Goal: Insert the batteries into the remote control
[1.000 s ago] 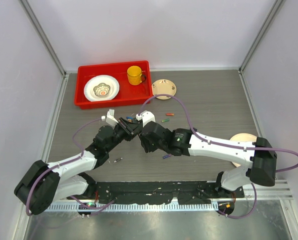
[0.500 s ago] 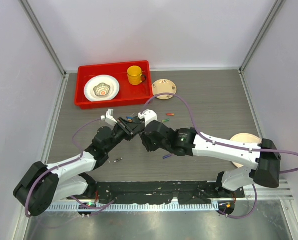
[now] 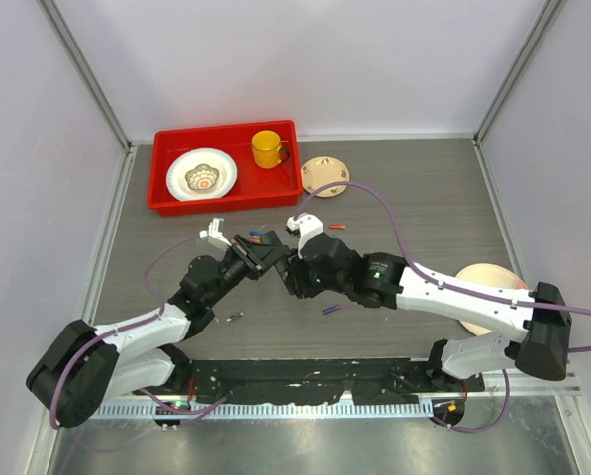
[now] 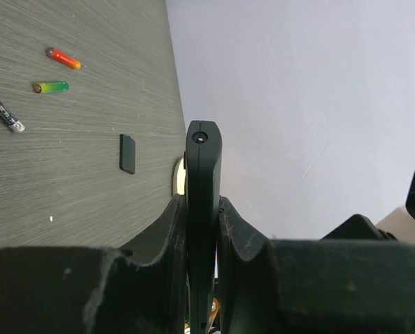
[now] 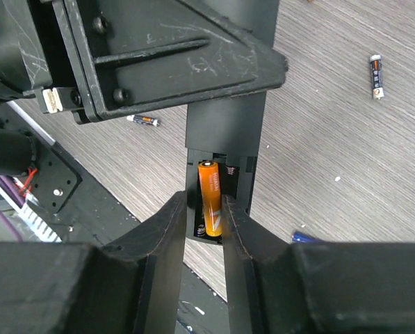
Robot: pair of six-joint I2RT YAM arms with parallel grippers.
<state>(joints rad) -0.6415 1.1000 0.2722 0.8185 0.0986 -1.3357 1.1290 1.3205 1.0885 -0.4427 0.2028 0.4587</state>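
Note:
The remote control is a slim black bar standing on edge, with my left gripper shut on it. In the top view the remote hangs above the table between the two grippers. My right gripper points at its open back. An orange battery lies in the compartment between the narrowly open fingers; the right finger touches it and a gap shows on the left. Loose batteries lie on the table: a red one, a green one, a dark one. The small black back cover lies flat nearby.
A red tray at the back left holds a plate and a yellow cup. A round wooden disc lies beside it, another under the right arm. More batteries lie at the table's middle and near left.
My right gripper's jaws have narrowed around the orange battery, and the right arm has shifted further right. The left gripper keeps its hold on the remote.

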